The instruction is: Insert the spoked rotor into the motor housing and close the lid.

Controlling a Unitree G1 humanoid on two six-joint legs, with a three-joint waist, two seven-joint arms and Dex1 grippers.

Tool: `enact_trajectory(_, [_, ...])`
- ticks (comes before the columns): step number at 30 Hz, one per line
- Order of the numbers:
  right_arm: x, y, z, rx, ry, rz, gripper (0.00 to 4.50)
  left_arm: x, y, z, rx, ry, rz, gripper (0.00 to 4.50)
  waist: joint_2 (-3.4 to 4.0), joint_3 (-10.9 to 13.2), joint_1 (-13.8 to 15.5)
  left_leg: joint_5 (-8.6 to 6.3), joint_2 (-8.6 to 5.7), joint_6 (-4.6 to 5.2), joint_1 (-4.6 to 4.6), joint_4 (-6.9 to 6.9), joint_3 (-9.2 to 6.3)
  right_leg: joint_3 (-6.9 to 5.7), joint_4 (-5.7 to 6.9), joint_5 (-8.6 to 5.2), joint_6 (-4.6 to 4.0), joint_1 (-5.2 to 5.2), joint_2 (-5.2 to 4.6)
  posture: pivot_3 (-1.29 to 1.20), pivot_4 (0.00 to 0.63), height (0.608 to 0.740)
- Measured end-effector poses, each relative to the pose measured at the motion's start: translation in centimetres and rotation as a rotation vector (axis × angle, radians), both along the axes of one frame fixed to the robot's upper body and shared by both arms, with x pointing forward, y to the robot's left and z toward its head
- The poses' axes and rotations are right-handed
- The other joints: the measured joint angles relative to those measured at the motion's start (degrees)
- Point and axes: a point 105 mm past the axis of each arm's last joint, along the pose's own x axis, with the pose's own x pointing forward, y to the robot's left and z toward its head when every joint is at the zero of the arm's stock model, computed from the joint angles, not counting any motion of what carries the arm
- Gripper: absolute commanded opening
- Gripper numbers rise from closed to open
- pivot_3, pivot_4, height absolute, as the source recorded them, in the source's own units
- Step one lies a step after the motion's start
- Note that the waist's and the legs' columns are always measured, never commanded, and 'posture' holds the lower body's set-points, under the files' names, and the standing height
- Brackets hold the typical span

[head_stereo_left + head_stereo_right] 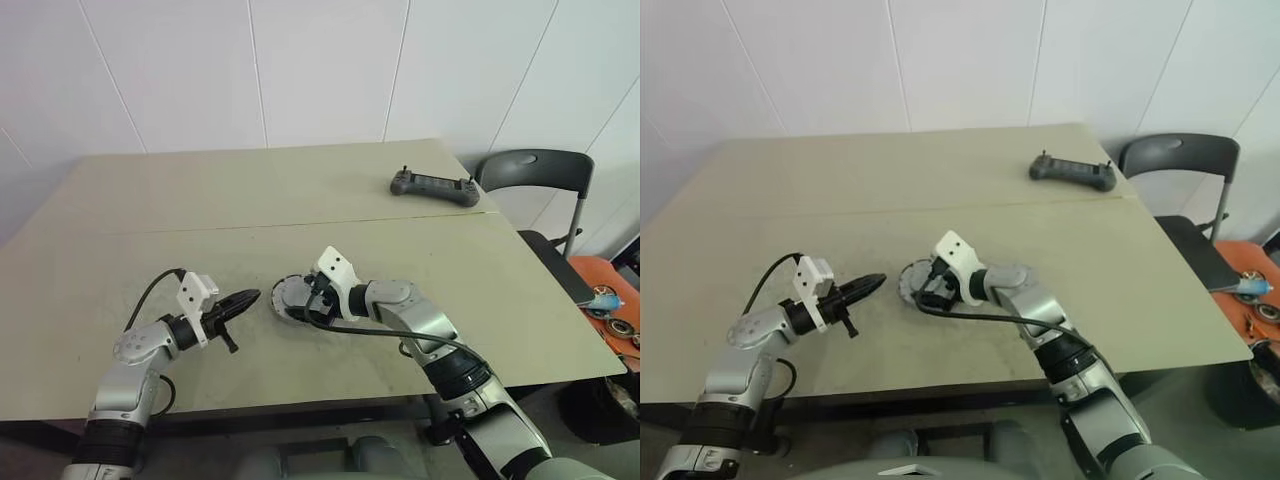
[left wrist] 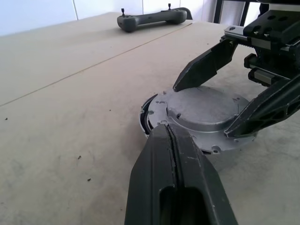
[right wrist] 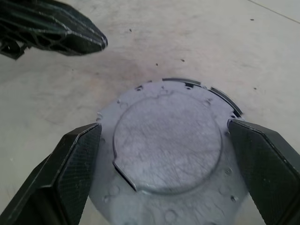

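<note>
Near the middle of the left eye view, low on the table (image 1: 250, 190), the lid (image 3: 168, 145) is seen lying flat on top of the motor housing (image 2: 149, 123) — only a thin dark edge of the housing peeks out from under it. The lid looks a little off to one side, so it is judged not fully seated yet. The spoked rotor is not visible; it is probably hidden under the lid, but this cannot be told.

The right gripper (image 3: 166, 187) is held over the lid with its two black fingers (image 3: 70, 173) spread wide, one on each side of the rim. They are likely placed that way so the lid can be squeezed, turned or pushed into place.

The left gripper (image 1: 240, 303) is held just beside the housing, at the left of it, with its fingers pressed together and nothing between them — perhaps so the stack can be kept from sliding.

A dark game-style controller (image 1: 434, 186) is lying at the upper right, well apart.
</note>
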Motion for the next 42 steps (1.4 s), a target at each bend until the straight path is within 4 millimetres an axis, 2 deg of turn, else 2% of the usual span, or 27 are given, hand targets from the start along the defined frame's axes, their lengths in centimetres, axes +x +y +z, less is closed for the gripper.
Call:
enact_trajectory(4, [0.26, 0.17, -0.11, 0.013, -0.005, -0.013, 3.04, 0.02, 0.08, 0.01, 0.002, -0.001, 0.004, 0.00, 0.00, 0.0, 0.0, 0.00, 0.00, 0.00, 0.02, 0.00, 0.01, 0.00, -0.01, 0.00, 0.00, 0.03, -0.02, 0.00, 0.000, 0.740])
enact_trajectory(11, [0.31, 0.39, -0.02, 0.039, 0.008, -0.021, 3.03, 0.06, 0.31, 0.10, 0.009, -0.004, 0.008, 0.00, 0.00, 0.0, -0.1, 0.00, 0.00, 0.00, 0.01, -0.03, 0.00, 0.00, 0.00, 0.00, 0.00, 0.00, 0.00, 0.00, 0.000, 0.740])
enact_trajectory(17, [0.81, 0.66, 0.67, 0.146, 0.057, -0.073, 3.03, 0.09, 0.43, 0.20, 0.010, -0.007, 0.010, 0.00, 0.00, 0.0, 0.0, 0.00, 0.00, 0.00, -0.06, -0.02, 0.01, 0.00, 0.00, 0.00, 0.00, -0.05, -0.01, 0.00, 0.000, 0.740])
enact_trajectory(31, [0.91, 0.77, -0.18, 0.041, -0.047, -0.050, 3.03, 0.14, 0.72, -0.04, 0.027, 0.001, 0.011, 0.00, 0.02, 0.0, 0.0, 0.00, 0.00, 0.00, -0.11, -0.02, 0.00, 0.00, 0.00, 0.00, 0.00, -0.09, -0.01, 0.00, 0.000, 0.740])
enact_trajectory(42, [1.09, 0.71, -0.26, 0.039, -0.061, -0.058, 3.03, 0.13, 0.72, -0.04, 0.027, 0.001, 0.011, 0.00, 0.01, 0.0, 0.0, 0.00, -0.01, 0.00, -0.08, 0.00, 0.00, 0.00, 0.00, 0.00, 0.00, -0.06, -0.01, 0.00, 0.000, 0.740])
